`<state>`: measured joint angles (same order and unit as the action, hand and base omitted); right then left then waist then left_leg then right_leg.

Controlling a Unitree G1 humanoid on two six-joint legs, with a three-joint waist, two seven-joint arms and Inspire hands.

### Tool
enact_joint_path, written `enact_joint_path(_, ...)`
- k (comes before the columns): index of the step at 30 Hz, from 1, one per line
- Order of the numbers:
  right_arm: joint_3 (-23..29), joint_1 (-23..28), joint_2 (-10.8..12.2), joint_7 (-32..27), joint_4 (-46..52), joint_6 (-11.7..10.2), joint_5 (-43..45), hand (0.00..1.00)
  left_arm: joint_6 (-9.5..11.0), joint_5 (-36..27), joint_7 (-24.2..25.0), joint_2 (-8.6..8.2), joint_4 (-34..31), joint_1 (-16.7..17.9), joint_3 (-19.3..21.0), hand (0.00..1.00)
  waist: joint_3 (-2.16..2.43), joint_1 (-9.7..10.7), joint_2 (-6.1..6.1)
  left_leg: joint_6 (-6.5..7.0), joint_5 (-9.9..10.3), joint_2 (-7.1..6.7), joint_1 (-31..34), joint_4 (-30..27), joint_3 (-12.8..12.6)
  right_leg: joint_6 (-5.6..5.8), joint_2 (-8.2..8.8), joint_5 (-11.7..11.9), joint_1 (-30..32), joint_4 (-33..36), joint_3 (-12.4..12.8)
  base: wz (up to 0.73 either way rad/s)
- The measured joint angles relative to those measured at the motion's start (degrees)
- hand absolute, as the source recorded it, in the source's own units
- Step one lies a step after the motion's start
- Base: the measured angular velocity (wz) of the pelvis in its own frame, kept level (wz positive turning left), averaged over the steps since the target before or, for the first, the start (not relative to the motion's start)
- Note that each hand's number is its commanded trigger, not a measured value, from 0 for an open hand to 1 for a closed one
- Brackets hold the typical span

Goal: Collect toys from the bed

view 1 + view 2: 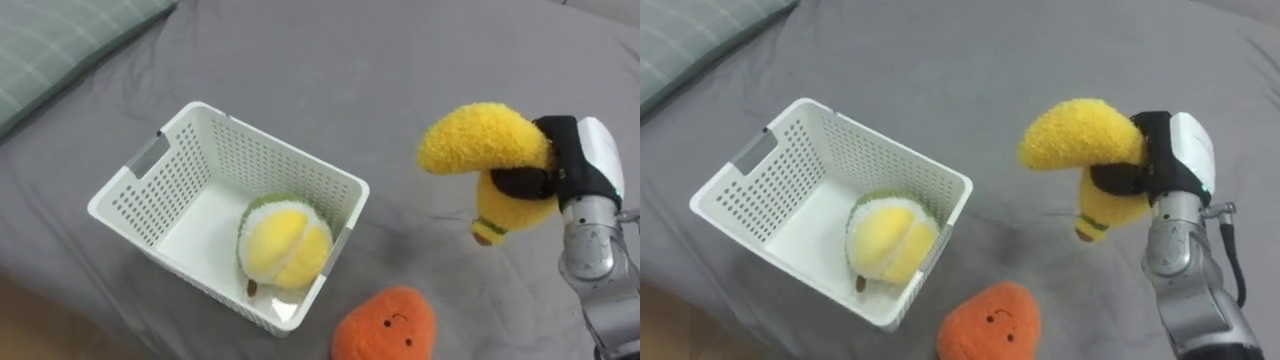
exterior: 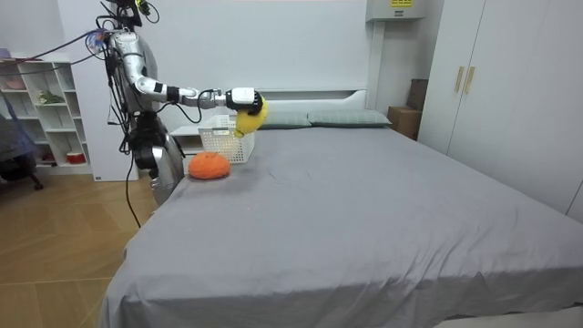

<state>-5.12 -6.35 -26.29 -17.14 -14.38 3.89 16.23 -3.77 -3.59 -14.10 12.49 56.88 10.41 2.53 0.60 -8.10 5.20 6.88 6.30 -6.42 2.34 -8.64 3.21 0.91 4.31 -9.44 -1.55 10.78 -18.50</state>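
The fuzzy yellow plush banana (image 1: 480, 150) is up in the air right of the white perforated plastic basket (image 1: 265, 140). It curves with its fat tip pointing left and its stem end hanging down. The right robot hand (image 1: 575, 165) has its dark fingers wrapped round the middle. A round yellow-green plush (image 1: 285, 245) sits in the basket, and an orange plush (image 1: 385, 325) lies near it on the grey bed (image 1: 400, 60).
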Motion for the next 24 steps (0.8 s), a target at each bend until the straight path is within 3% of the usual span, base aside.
enact_joint_path(8,-0.33,0.66,2.62,3.32,4.46,1.28,2.32,1.00,-1.15,1.13,-1.53,-0.99,0.26,-0.24,-0.01,0.00,-0.45,-0.07,-0.58,-0.05,0.19,-0.01,-1.32,-0.06,-0.22,0.04,-0.31,0.06,-1.52,0.02,0.65,-0.02)
enact_joint_path(13,-0.34,0.68,4.19,4.98,7.69,2.47,4.89,1.00,-2.07,2.09,-1.51,-1.54,0.48,-0.04,0.01,0.00,-1.23,-0.16,-1.15,0.03,0.15,-0.02,-1.22,-0.03,-0.22,0.05,-0.33,0.07,-1.44,0.02,0.66,0.00)
enact_joint_path(18,-0.39,0.55,4.65,7.36,14.35,3.20,4.85,1.00,-2.20,4.48,-0.57,-2.00,0.47,-0.59,2.21,0.00,-1.37,-0.56,-0.73,0.04,0.15,0.07,-1.18,-0.26,-0.29,0.06,-0.30,0.06,-1.38,-0.11,0.62,0.00)
enact_joint_path(24,-2.11,-1.60,6.68,8.71,19.13,3.72,6.56,1.00,-2.08,8.89,-0.48,-2.11,2.78,-2.06,2.20,0.00,-1.38,-3.19,-0.50,0.23,0.61,0.25,-1.61,-0.09,-1.07,0.13,-0.49,0.08,-1.44,-0.15,1.19,-0.07)
